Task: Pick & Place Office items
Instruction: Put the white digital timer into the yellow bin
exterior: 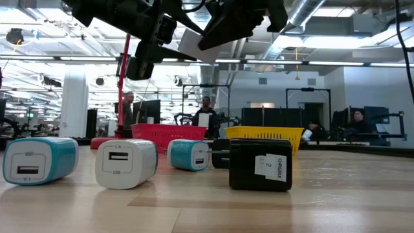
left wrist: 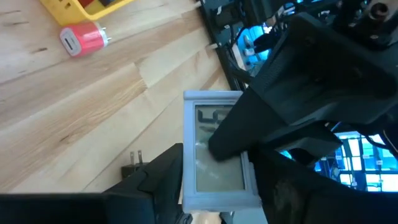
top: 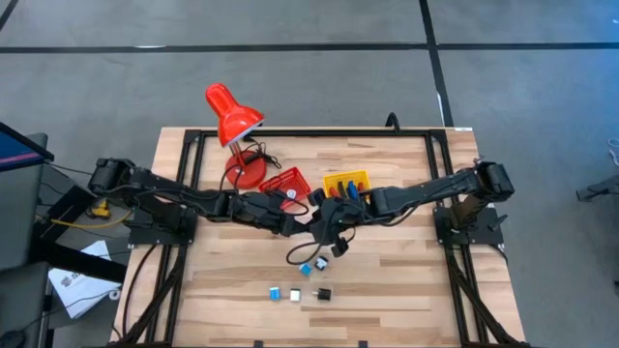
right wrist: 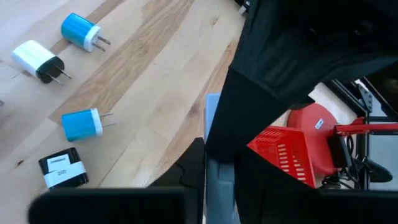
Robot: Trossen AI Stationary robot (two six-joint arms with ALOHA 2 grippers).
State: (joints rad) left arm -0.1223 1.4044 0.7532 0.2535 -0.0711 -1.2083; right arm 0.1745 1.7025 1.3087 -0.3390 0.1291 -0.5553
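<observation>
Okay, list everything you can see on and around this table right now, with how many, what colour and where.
desk lamp: one, red, far left part of table
mesh basket: one, red, beside the lamp's base
mesh basket: one, yellow, right of the red one, small pieces inside
cyan chargers: at least two, near table edge
white charger: one, between them
black chargers: two, one right of those, one farther back
red charger: one, beside the yellow basket
flat piece: one, pale grey, held above mid-table
table: one, light wood
people: at least three, far back
left pincer: at the flat piece
right pincer: shut on it
</observation>
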